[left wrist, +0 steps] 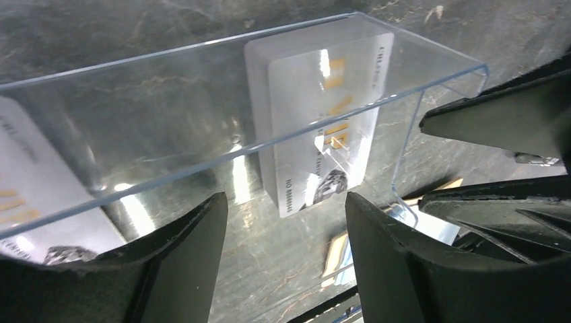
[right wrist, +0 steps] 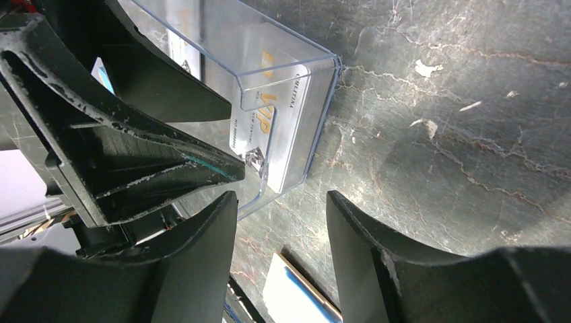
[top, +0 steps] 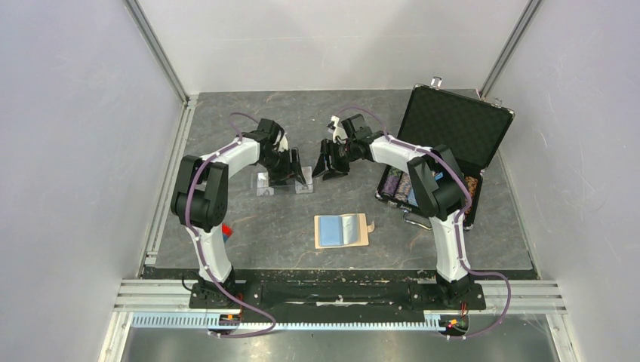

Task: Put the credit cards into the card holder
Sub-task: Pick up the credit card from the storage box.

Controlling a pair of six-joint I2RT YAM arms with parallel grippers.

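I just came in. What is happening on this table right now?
The left gripper and the right gripper hover open, close together, by a clear tray that holds the credit cards. Neither holds a card. The card holder lies open on the table, nearer the robot's bases.

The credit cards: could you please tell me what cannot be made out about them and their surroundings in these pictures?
- Top external: the credit cards are too small to read, and the left gripper covers part of the clear tray holding them.
- Left wrist: the second card is cut off by the left edge.
- Right wrist: the card holder is cut off by the bottom edge.
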